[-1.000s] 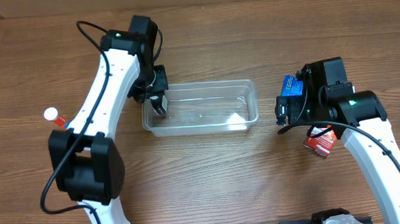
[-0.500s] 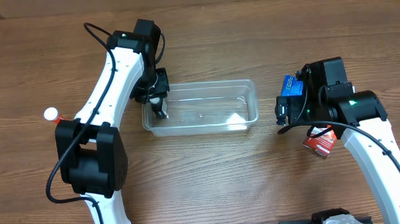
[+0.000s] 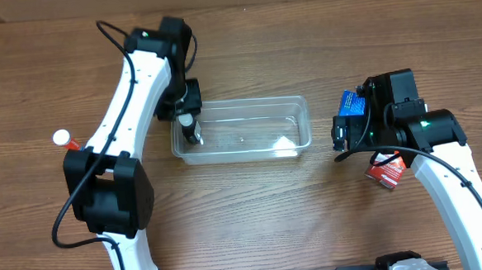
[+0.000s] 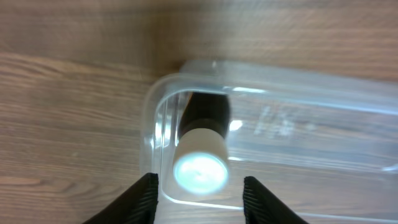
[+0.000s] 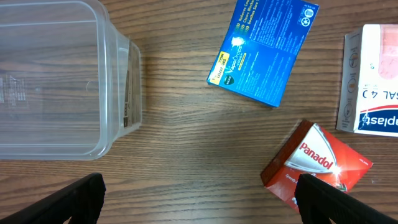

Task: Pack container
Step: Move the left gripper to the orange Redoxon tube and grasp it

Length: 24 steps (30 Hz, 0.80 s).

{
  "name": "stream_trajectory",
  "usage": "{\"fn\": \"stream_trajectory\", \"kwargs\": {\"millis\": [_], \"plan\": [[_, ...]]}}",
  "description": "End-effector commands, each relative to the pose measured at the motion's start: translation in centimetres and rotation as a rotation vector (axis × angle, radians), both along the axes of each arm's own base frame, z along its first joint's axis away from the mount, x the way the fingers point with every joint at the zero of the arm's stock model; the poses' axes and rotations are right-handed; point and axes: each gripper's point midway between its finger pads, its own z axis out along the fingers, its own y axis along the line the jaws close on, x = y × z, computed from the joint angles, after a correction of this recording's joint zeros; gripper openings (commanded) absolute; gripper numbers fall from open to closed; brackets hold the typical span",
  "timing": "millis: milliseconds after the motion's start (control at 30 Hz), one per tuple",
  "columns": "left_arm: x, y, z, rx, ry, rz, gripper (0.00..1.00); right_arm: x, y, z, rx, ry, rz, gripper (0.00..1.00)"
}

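Observation:
The clear plastic container point(image 3: 249, 139) lies at the table's middle. A small black bottle with a white cap point(image 3: 190, 128) stands in its left end; it also shows in the left wrist view point(image 4: 200, 163), in the container's corner point(image 4: 161, 106). My left gripper point(image 3: 187, 109) hovers over the bottle, open, with its fingers point(image 4: 199, 202) either side of the cap and not touching it. My right gripper point(image 3: 340, 135) is open and empty over bare wood point(image 5: 199, 199), between the container point(image 5: 62, 81) and the boxes.
A blue box point(image 5: 264, 50), a red Panadol box point(image 5: 314, 165) and a white box point(image 5: 373, 81) lie to the right of the container. A small white-capped red bottle point(image 3: 64, 140) lies far left on the table.
My left gripper has drawn back up from inside the container's left end, and the bottle's white cap now shows below it. The right arm has not moved.

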Motion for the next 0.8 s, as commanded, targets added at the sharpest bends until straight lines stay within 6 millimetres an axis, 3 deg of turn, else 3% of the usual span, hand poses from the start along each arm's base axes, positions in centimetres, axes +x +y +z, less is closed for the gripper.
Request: {"fn": "stream_trajectory", "kwargs": {"millis": [0, 67, 100, 233, 367, 500, 567, 767], "plan": [[0.7, 1.5, 8.8, 0.003, -0.226, 0.008, 0.75, 0.5, 0.3, 1.0, 0.012, -0.029, 0.006, 1.00], [-0.3, 3.2, 12.2, -0.008, -0.298, 0.048, 0.95, 0.5, 0.3, 1.0, 0.012, -0.029, 0.006, 1.00], [-0.7, 4.0, 13.1, -0.009, -0.318, 0.067, 0.98, 0.5, 0.3, 1.0, 0.012, -0.029, 0.006, 1.00], [-4.0, 9.6, 17.0, 0.024, -0.385, 0.209, 1.00, 0.6, 0.3, 1.1, 0.013, -0.033, 0.006, 1.00], [-7.0, 16.2, 18.0, 0.106, -0.380, 0.396, 1.00, 0.7, 0.3, 1.1, 0.013, -0.034, 0.006, 1.00], [-8.5, 20.9, 16.2, 0.120, -0.308, 0.550, 1.00, 0.7, 0.3, 1.1, 0.013, -0.036, 0.005, 1.00], [-8.5, 22.1, 14.6, 0.102, -0.273, 0.579, 1.00, 0.7, 0.3, 1.1, 0.013, -0.036, 0.005, 1.00], [-7.3, 24.3, 6.6, 0.043, -0.137, 0.604, 1.00, 0.7, 0.3, 1.1, 0.014, -0.035, 0.006, 1.00]]}}
